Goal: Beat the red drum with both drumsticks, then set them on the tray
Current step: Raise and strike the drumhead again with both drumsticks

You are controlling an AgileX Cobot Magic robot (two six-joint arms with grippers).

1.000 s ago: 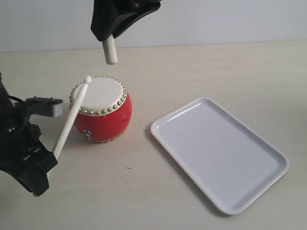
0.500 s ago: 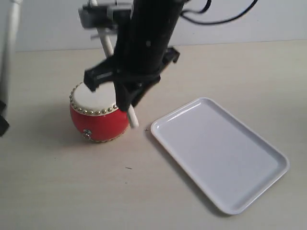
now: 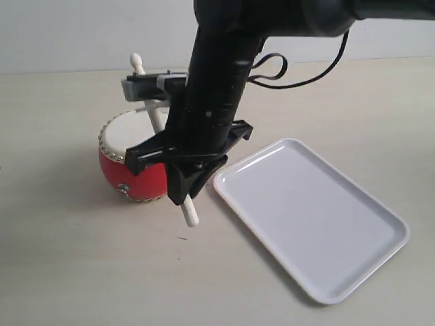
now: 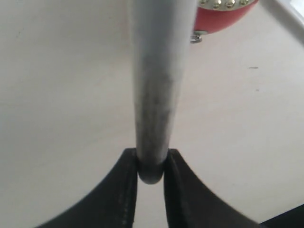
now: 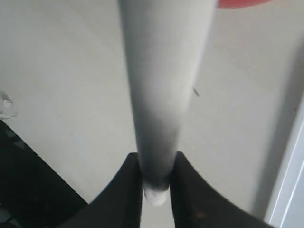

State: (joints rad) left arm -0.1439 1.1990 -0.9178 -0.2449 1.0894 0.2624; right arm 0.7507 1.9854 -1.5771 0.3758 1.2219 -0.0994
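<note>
A pale beige table with a few small dark specks fills most of the view. Behind it stands a plain, light grey wall. Lighting is soft, even.

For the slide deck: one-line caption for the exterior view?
Right gripper holds a drumstick slanted by the red drum, white tray alongside.

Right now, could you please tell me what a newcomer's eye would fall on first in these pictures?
The big black arm fills the middle of the exterior view, its right gripper shut on a pale drumstick that slants past the red drum, which it partly hides. To the right lies the empty white tray. In the left wrist view, the left gripper clamps the other drumstick.
</note>
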